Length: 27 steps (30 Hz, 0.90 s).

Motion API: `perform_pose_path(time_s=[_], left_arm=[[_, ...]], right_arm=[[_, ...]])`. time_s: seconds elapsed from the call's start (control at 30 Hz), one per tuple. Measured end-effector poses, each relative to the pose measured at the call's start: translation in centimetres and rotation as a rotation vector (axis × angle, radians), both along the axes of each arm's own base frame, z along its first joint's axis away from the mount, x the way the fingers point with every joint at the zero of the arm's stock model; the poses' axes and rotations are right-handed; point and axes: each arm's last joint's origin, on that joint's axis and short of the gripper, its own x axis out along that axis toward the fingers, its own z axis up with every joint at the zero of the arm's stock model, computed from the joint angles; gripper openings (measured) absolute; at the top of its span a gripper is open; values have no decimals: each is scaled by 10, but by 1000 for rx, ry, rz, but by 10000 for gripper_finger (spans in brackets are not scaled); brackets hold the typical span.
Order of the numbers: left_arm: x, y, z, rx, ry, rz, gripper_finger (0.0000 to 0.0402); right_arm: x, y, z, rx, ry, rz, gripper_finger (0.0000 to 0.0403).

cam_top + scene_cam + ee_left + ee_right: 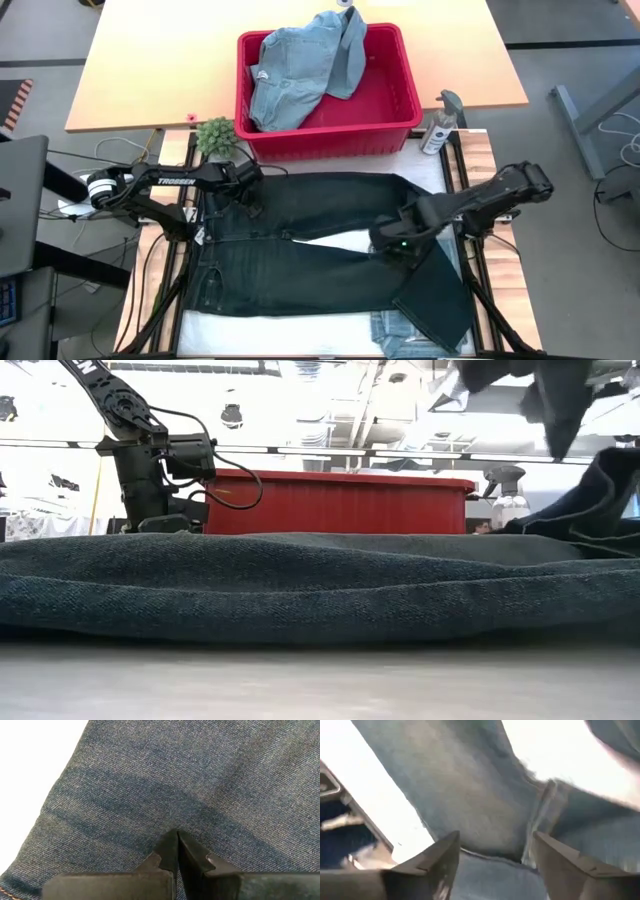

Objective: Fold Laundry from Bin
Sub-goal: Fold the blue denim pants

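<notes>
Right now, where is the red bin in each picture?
High view: the red bin sits at the top middle, just past the dark jeans.
Low view: the bin runs across the middle, behind the jeans.
Left wrist view: not in it, only denim.
Right wrist view: not in it.
Shared landmark: the jeans, seen in every view.

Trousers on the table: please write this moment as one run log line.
dark trousers: spread flat on table | left gripper: shut, pressing trousers near waist | right gripper: open above a leg | red bin: holds light denim piece
</notes>
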Motion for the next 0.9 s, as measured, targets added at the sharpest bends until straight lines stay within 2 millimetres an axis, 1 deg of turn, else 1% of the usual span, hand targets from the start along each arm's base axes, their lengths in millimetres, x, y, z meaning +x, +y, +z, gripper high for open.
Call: perform_pose_path(time_s=[0.03,0.1,0.3,0.4,0.5,0.63,0.73,0.9], left_arm=[[0,1,0,-3,-1,3,0],[-1,1,0,-5,-3,6,0],[-1,1,0,-10,-8,6,0],[0,1,0,-23,-20,4,0],[0,1,0,-25,-22,3,0],[0,2,0,-27,-24,4,0],[0,2,0,-30,-28,3,0],[0,2,0,-32,-30,3,0]], right_arm=[[-7,1,3,-23,19,-44,283],[-22,5,8,-85,62,-186,291],[-59,14,15,-297,140,-579,294],[-68,18,12,-291,109,-686,295],[-74,18,7,-298,131,-782,295],[-81,19,-11,-334,182,-913,295],[-88,14,-24,-382,206,-996,295],[-100,3,-41,-399,196,-1080,295]])
